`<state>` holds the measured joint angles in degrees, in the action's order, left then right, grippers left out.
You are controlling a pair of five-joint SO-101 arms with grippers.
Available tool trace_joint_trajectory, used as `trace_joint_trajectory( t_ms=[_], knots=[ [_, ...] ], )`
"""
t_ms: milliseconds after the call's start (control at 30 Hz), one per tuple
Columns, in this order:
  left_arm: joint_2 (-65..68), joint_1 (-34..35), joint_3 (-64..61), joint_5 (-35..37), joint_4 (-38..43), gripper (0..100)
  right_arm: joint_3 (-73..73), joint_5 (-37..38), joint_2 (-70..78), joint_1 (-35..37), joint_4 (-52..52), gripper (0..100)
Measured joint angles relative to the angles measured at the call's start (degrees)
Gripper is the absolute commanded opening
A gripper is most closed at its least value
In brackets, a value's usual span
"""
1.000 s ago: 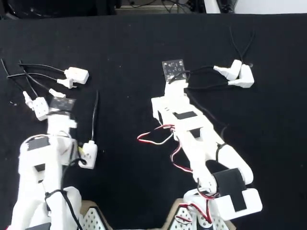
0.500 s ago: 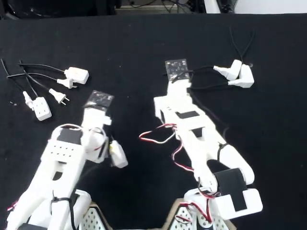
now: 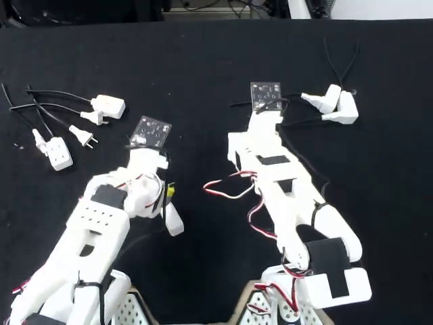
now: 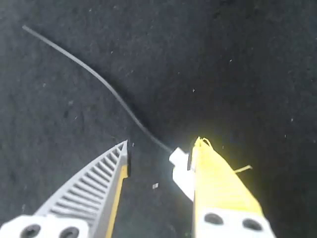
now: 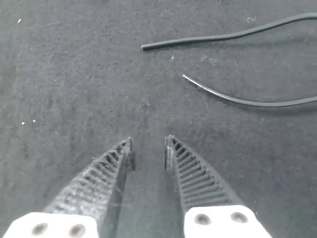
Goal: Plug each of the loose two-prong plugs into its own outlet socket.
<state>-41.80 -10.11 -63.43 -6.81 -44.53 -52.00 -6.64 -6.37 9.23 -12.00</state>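
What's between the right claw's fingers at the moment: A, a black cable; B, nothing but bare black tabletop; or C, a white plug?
B: in the right wrist view the right claw stands open over bare black tabletop, and the nearest black cable lies beyond its tips.

Black cloth-covered table spanning nearly the whole frame. Beyond its far edge, a dark strip with cables at top centre; a pale surface at upper right.

Matt black cloth covers the table; plugs look smooth plastic.
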Motion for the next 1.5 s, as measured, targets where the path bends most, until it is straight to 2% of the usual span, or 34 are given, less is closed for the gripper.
trace_joint_trajectory(
  t_ms=[133,367,467,600,767,933,1100,1267,1500],
  knots=[
    [0.0,1.1,-1.1,0.0,1.2,21,0.0,0.0,0.0,0.0,0.0,9.5],
    [-2.1,12.7,6.7,-0.7,-16.0,21,0.0,0.0,0.0,0.0,0.0,9.5],
    [-2.1,11.7,6.1,-6.5,-19.9,21,0.0,0.0,0.0,0.0,0.0,9.5],
    [-2.5,4.2,0.7,-10.4,-20.7,21,0.0,0.0,0.0,0.0,0.0,9.4],
    [-2.6,-5.4,-1.8,-4.2,-14.7,21,0.0,0.0,0.0,0.0,0.0,9.4],
    [-2.6,-6.1,-1.8,3.1,-6.3,21,0.0,0.0,0.0,-0.4,0.0,9.4],
    [-2.6,-6.9,-1.8,4.2,-1.5,21,0.0,0.0,0.0,-2.4,0.0,9.3],
    [-2.5,-3.8,-0.5,4.2,-0.4,21,0.0,0.0,0.0,-2.6,0.0,9.3],
    [3.0,6.0,0.2,4.2,12.5,21,0.0,0.0,0.0,-2.9,0.0,9.3]
  ],
)
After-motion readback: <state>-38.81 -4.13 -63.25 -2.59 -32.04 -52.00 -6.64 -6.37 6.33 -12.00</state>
